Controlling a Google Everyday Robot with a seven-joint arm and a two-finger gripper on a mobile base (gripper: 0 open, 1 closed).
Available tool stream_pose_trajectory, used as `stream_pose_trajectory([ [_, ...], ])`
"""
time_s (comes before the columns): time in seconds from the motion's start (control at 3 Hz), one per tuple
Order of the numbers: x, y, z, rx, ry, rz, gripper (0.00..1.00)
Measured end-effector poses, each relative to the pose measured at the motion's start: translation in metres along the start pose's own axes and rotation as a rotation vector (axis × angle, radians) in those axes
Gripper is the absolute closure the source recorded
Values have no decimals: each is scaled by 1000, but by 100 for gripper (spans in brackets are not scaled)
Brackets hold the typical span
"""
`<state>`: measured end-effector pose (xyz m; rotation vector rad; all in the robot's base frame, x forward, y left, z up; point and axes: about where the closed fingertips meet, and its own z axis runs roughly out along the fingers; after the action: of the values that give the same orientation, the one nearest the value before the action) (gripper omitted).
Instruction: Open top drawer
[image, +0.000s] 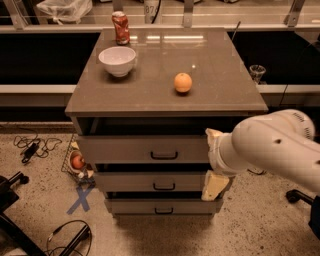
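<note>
The top drawer (145, 148) is the widest of three grey-taupe drawers under the brown cabinet top, with a small dark bar handle (164, 155) at its centre. A dark gap shows between its front and the cabinet top. My gripper (214, 172), with cream-coloured parts on a thick white arm (272, 147), is in front of the right end of the top and middle drawers, to the right of the handle. It holds nothing that I can see. The arm hides the right ends of those drawer fronts.
On the cabinet top (220, 85) are a white bowl (118, 60), a red can (120, 27) and an orange (183, 82). Cables (35, 146), a wire basket (76, 161) and a blue X mark (81, 199) lie on the floor to the left. A chair base (299, 196) stands at the right.
</note>
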<state>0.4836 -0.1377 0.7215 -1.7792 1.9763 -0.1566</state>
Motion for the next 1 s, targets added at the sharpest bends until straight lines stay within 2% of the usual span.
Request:
stream_pose_trajectory([
  [0.67, 27, -3, 71, -32, 50, -22, 0],
  [1.0, 40, -11, 90, -40, 71, -19, 0],
])
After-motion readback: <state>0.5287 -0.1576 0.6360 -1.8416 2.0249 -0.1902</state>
